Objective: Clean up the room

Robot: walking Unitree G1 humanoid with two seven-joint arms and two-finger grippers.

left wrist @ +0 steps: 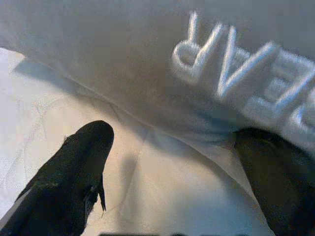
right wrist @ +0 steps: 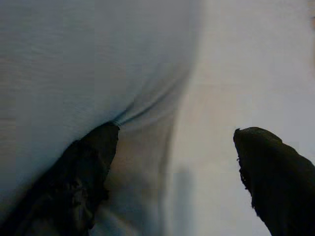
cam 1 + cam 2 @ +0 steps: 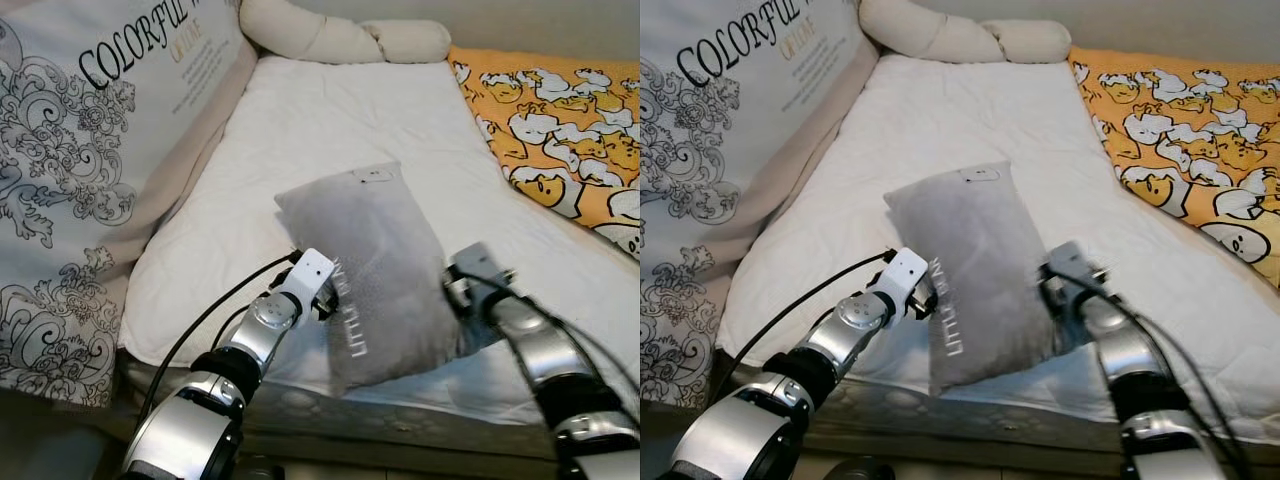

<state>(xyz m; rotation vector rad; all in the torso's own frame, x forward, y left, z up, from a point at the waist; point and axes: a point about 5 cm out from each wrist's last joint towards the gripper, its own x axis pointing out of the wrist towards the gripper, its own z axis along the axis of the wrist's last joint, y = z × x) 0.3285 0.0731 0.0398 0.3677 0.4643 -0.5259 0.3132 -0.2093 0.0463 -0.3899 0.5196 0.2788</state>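
Where spread tools (image 3: 325,300) flank pillow (image 3: 385,270)

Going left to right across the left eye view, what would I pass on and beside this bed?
Printed headboard cushion → left gripper → grey pillow → right gripper → yellow duck blanket.

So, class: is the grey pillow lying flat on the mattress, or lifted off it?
Lying flat. The grey pillow lies flat, its near end resting between the left gripper and right gripper; its far end touches the mattress.
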